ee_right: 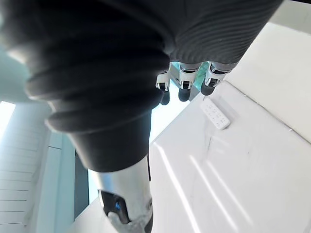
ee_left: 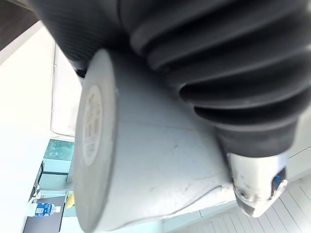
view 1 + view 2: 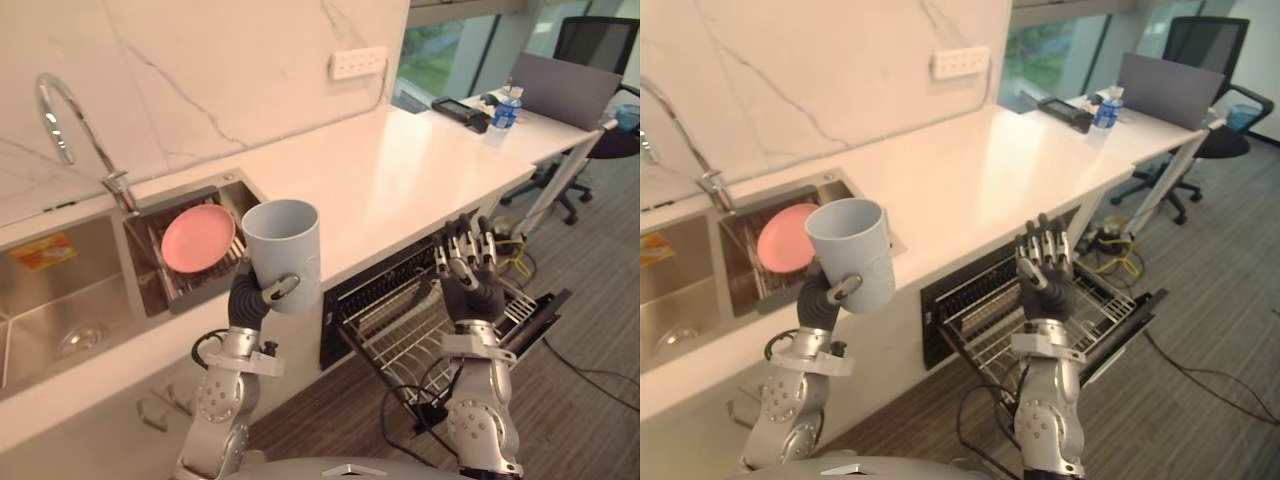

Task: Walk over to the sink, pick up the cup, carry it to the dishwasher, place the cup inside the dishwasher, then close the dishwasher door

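light: bright daylight from windows [image 3: 440, 50] | glare: sheen on white countertop [image 3: 400, 170] | shadows: soft, under counter edge

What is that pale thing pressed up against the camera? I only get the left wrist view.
Observer: A pale blue cup, mouth up, gripped by the left hand in front of the counter.
Operator: Where could it go?
Observer: The dishwasher stands open to the robot's right, its wire rack pulled out.
Operator: And the other hand?
Observer: The right hand is up above that rack, fingers straight, holding nothing.
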